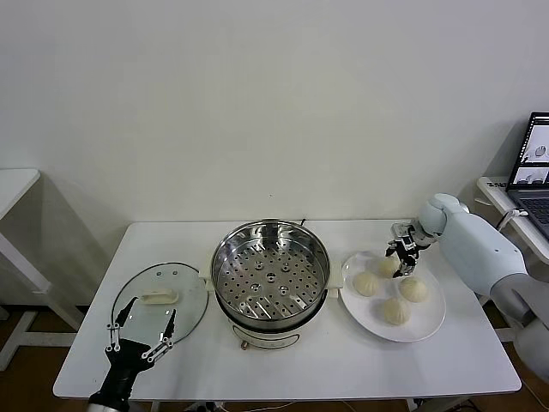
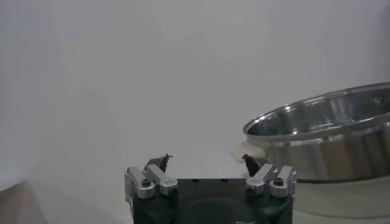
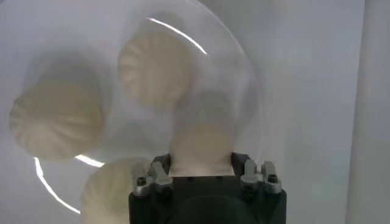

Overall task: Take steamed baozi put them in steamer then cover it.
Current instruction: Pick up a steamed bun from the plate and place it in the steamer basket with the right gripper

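White buns (image 1: 396,292) sit on a plate (image 1: 429,324) right of the steamer (image 1: 271,273). Right gripper (image 1: 400,252) is closing on the farthest bun (image 3: 201,146). Left gripper (image 1: 139,342), spread, hovers over the lid (image 1: 160,298) left of the steamer.

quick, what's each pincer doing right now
left pincer: open, empty, over the cover.
right pincer: closing on a baozi on the plate.

Your right gripper (image 1: 399,255) is closing around the far baozi (image 1: 388,265) on the white plate (image 1: 429,324) near the table's (image 1: 480,360) right edge. Steamer (image 1: 271,268) at centre, open. Cover (image 1: 163,300) flat by the left edge, left gripper (image 1: 141,339) spread over its near rim.
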Available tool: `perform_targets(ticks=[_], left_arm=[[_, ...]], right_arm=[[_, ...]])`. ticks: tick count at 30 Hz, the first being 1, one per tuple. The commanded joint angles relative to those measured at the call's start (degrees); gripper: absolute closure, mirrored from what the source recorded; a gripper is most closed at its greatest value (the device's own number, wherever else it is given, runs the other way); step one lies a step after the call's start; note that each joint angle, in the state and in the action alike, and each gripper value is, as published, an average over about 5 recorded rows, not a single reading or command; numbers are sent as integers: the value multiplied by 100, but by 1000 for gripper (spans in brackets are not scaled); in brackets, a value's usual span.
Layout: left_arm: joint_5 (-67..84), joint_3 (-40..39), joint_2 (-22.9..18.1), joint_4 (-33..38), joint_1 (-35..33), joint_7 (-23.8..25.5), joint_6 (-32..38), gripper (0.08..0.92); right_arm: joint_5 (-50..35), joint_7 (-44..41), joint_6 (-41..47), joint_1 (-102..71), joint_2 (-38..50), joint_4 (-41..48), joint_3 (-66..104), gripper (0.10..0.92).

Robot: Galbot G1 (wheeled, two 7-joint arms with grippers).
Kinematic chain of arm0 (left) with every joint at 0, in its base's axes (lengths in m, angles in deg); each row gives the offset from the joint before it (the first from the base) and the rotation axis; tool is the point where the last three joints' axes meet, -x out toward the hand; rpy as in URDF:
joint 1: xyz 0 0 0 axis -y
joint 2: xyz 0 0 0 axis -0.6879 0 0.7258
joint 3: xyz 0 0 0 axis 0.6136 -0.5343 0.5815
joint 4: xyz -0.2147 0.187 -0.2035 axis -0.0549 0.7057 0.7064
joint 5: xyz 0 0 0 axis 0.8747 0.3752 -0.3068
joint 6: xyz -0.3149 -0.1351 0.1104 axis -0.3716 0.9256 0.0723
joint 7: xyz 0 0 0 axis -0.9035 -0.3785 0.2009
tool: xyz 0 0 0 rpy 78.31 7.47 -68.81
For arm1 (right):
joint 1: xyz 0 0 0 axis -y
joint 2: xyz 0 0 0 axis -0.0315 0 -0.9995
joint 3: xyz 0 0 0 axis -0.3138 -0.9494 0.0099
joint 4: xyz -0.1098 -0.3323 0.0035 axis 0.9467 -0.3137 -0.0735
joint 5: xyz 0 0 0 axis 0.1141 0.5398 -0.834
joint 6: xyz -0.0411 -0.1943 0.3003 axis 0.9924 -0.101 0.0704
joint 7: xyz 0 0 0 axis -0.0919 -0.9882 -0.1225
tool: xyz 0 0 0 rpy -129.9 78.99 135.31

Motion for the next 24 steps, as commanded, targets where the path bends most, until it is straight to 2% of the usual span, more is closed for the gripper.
perform_targets(ticks=[1,5,11,24], left_arm=[[8,-25,0,33,42,-12,-48,177],[8,-66,2,66,78,-22,-79,177],[8,-83,-1,119,58,-32,-70,177],[7,-78,-9,179,-13,-52,-19,177]], right_arm=[[-545,-174,-175,495,345,-1077,-311,366],[-814,-401,-1094,1399,424,-1940,-818,360],[-1078,-634,-2370,2568,-114,-2447,-1524,347],[-987,-764,-3325,2729,-1212,-3512,-2110,343]])
